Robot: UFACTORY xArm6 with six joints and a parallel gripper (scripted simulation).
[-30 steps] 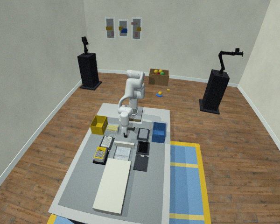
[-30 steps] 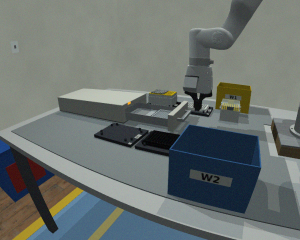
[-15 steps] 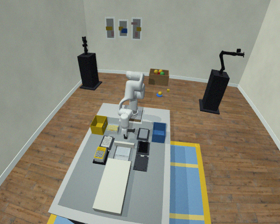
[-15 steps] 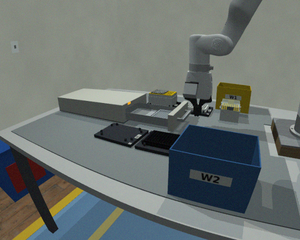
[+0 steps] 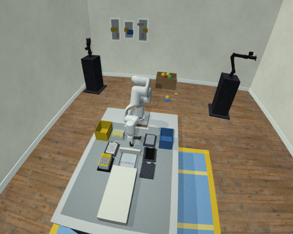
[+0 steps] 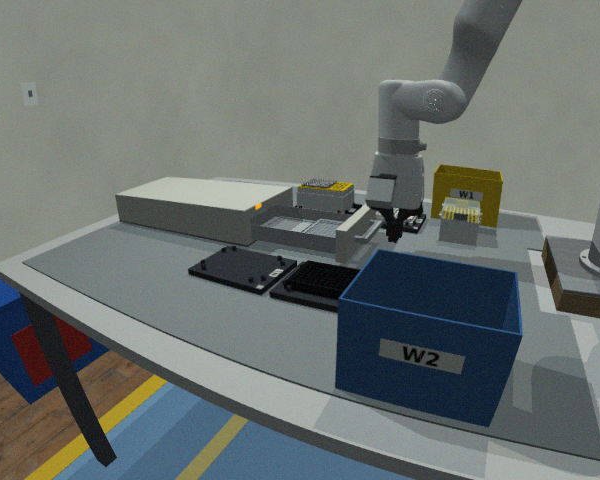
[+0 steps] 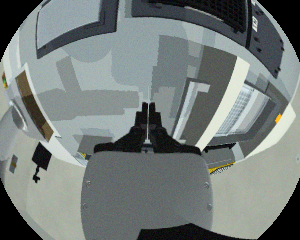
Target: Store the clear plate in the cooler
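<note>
White-fronted drawer (image 6: 350, 236) stands open with the clear plate (image 6: 327, 227) seemingly flat inside, while the gripper (image 6: 395, 235), fingers together on nothing, hangs just beside the bar handle (image 6: 368, 230), on the side toward the bench's (image 6: 135, 289) arm-end edge.

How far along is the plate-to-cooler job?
Done, as it looks: the drawer stands open, and a clear plate seems to lie flat in the place nearer its front.
In hand: the gripper is shut and empty, low beside the bar handle, on the arm's side.
Left: shutting the drawer; the lamp glows amber.
</note>
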